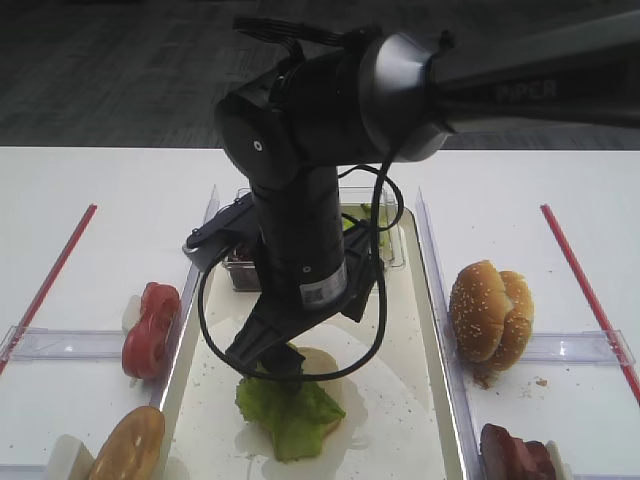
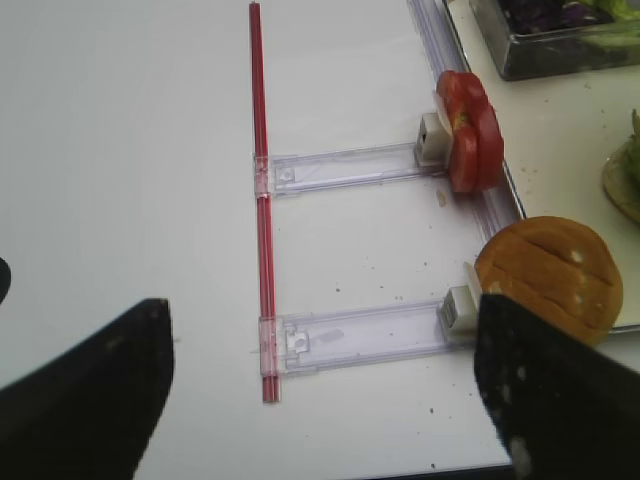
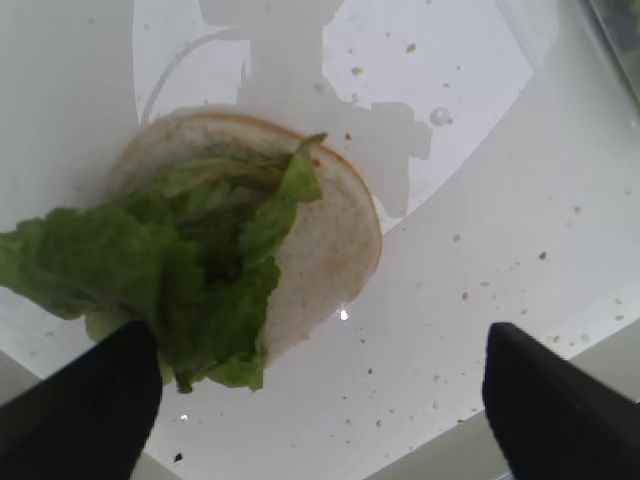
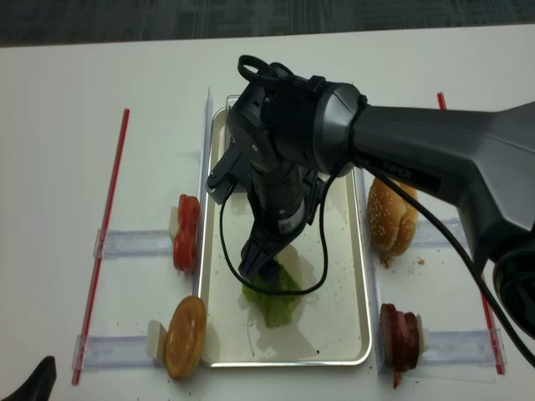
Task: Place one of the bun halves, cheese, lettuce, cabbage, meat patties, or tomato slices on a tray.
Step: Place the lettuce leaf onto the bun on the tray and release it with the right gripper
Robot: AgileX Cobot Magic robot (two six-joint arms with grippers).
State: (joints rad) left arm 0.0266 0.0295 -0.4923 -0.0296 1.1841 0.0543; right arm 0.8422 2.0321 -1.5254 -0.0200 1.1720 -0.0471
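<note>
A ruffled green lettuce [image 3: 170,270] leaf lies across a flat pale bun half [image 3: 335,235] on the cream tray [image 3: 480,200]. My right gripper [image 3: 320,400] hangs just above them, open, nothing between its black fingers [image 3: 100,410]; the lettuce edge sits by the left finger. From above, the right gripper [image 1: 275,355] stands over the lettuce [image 1: 290,410] near the tray's [image 1: 400,400] front. My left gripper [image 2: 320,400] is open over bare table, left of the tray.
Tomato slices [image 1: 150,328] and a golden-brown round piece [image 1: 130,445] stand on clear rails left of the tray. Sesame bun halves [image 1: 490,312] and meat patties [image 1: 515,455] stand to the right. A clear tub with purple cabbage [image 2: 545,15] sits at the tray's back. Red strips [image 2: 262,200] flank the table.
</note>
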